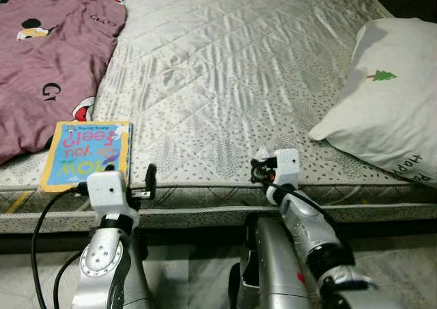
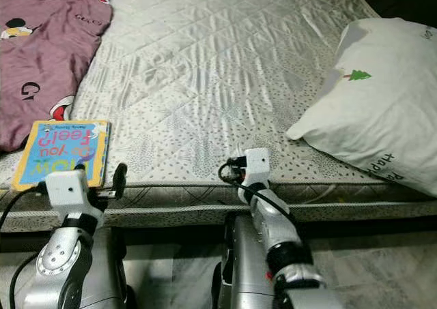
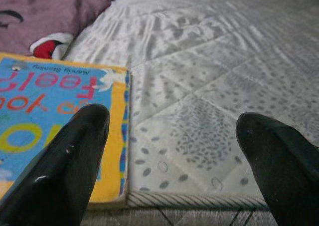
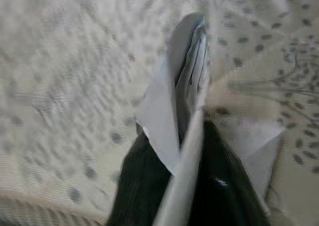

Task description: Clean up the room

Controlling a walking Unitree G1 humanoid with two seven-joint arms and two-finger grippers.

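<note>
the robot stands at the foot edge of a bare quilted mattress, which spreads across the head views with a maroon printed blanket bunched over its far left part and a white pillow with a small green tree motif lying toward the right side. at the near left corner of the mattress, just beside the blanket's edge, lies a children's book with a blue and yellow cover, flat and square to the mattress edge; it looks like the stray item to tidy. the left gripper hangs at the mattress edge with its two black fingers spread wide and nothing between them, one finger lined up over the book's near right corner and the other over bare mattress, so the book sits just ahead and slightly to the left of the opening, likely an approach for a pickup. the right gripper rests near the middle of the mattress edge, well apart from the book, its fingers pinched on a crumpled piece of white paper, probably litter held for disposal.
</note>
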